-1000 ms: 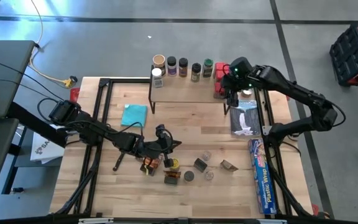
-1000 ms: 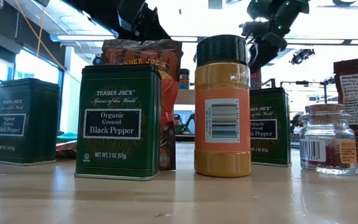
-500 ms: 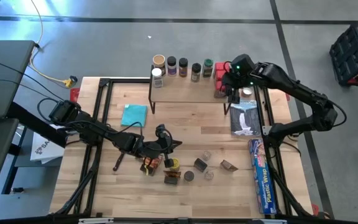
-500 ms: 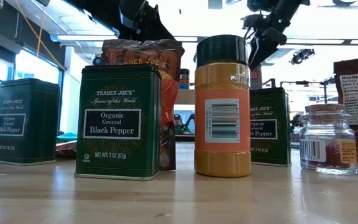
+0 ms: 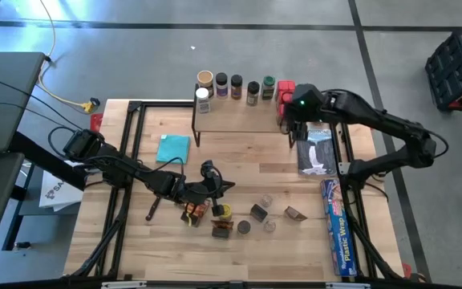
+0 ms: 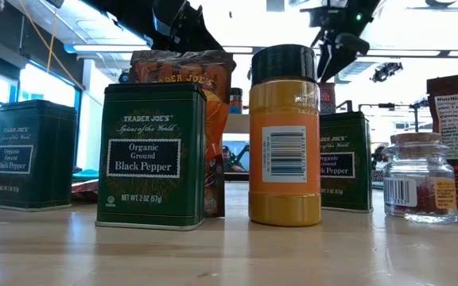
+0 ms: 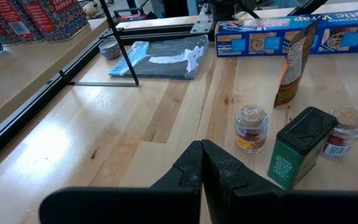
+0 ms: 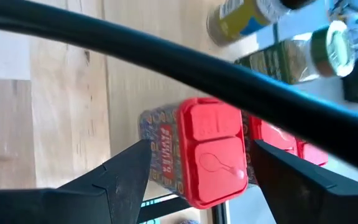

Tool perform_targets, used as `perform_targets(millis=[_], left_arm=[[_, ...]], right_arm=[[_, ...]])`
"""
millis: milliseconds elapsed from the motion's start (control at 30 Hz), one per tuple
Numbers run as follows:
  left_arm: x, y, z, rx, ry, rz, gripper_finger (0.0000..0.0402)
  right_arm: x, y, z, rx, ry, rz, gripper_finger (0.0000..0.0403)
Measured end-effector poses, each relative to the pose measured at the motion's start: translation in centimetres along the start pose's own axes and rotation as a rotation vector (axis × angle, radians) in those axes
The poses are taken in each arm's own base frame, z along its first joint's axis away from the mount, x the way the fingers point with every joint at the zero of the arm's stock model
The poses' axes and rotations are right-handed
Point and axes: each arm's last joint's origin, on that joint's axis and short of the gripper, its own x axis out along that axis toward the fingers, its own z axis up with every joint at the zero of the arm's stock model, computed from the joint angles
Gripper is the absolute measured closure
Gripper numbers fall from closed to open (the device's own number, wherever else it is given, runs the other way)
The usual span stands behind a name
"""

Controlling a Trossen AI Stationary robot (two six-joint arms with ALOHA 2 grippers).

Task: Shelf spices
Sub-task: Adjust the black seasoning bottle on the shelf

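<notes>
The shelf point(image 5: 239, 119) stands at the table's far edge. A row of jars point(image 5: 236, 83) and red boxes point(image 5: 285, 87) rests along its top. My right gripper point(image 8: 201, 146) is open above the shelf's right end. Its fingers stand on either side of a red-lidded box point(image 8: 213, 149) that sits upright below them; no touch shows. My left gripper point(image 7: 202, 155) is shut and hovers over the table by the loose spices: a green tin point(image 7: 300, 146), cork-topped jars point(image 7: 252, 127), orange packets point(image 5: 192, 213) and a yellow-lidded jar point(image 5: 224, 212).
A teal cloth point(image 5: 172, 148) lies left of the shelf's front. A grey packet point(image 5: 317, 152) and the long blue plastic-wrap box point(image 5: 335, 229) lie along the right edge. Bare tabletop lies between the shelf and the loose spices.
My right gripper has risen above the shelf's right end and shifted slightly toward the near edge, staying open. The red box stays standing on the shelf.
</notes>
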Motion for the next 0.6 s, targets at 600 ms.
perform_targets(millis=[600], left_arm=[[-2.1, 2.7, 1.7, 0.009, 0.020, 0.033, 0.0401]], right_arm=[[-6.5, 7.7, 3.3, 0.192, -0.324, 0.170, 0.0133]])
